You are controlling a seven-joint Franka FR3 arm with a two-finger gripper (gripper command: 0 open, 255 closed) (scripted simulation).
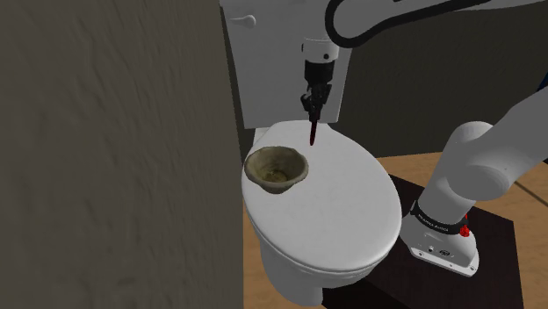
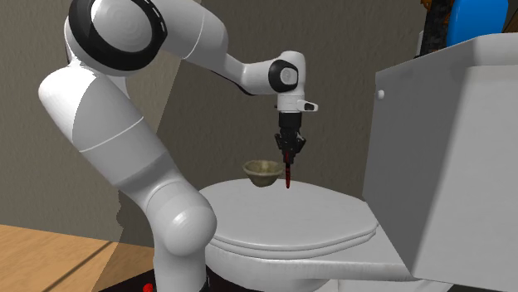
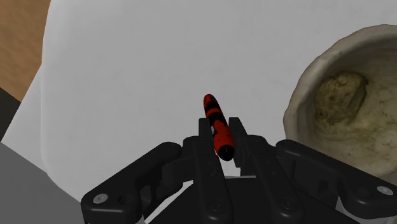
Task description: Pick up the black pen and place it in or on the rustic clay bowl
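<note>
A slim pen (image 3: 216, 126) with red and black bands hangs straight down from my gripper (image 3: 221, 147), whose black fingers are shut on its upper end. In the shoulder view the pen (image 1: 313, 130) dangles just above the white toilet lid (image 1: 334, 211), with the gripper (image 1: 314, 104) over it. The clay bowl (image 1: 277, 168), brownish with a mottled inside, sits on the lid, toward the shoulder view's left of the pen and apart from it. The second exterior view has the pen (image 2: 287, 172) beside the bowl (image 2: 263, 171), under the gripper (image 2: 289, 146).
The white cistern (image 2: 448, 158) rises behind the lid, close to the gripper. A grey wall (image 1: 114, 149) stands along the shoulder view's left. My arm's base rests on a dark stand (image 1: 492, 237) over a wooden floor (image 1: 421, 165).
</note>
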